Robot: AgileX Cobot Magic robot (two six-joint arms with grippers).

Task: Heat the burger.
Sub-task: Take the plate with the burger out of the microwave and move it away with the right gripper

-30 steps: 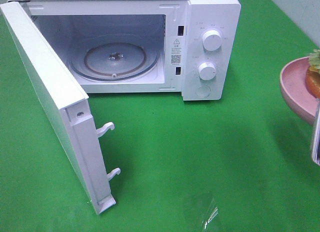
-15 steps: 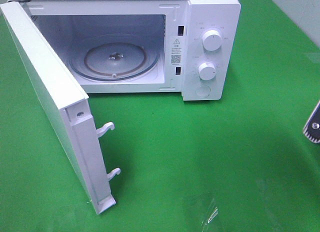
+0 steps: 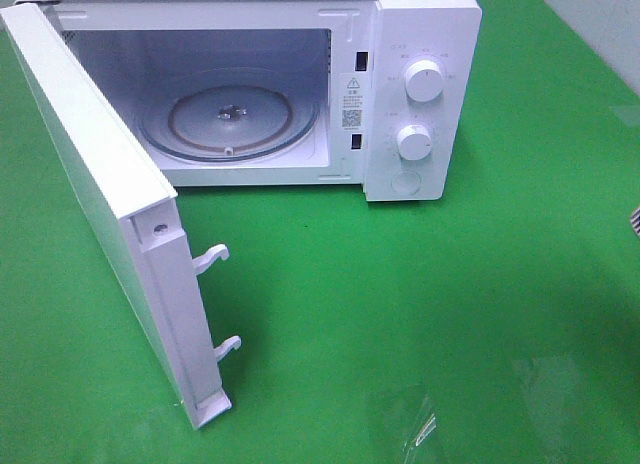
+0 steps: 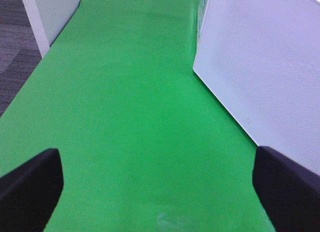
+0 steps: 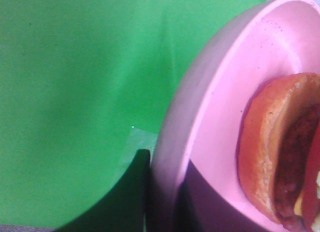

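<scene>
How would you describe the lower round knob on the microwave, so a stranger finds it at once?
Find the white microwave oven standing on the green tabletop, its door swung open. On its right-hand control panel sit two white round knobs. The lower knob is below the upper knob, just above a flat round button.

Open white microwave [image 3: 300,84] on a green tablecloth [image 3: 400,314]

Its door [image 3: 100,204] swings wide at the left; a glass turntable [image 3: 230,119] lies inside, two dials [image 3: 424,81] stacked right of the cavity.
</scene>
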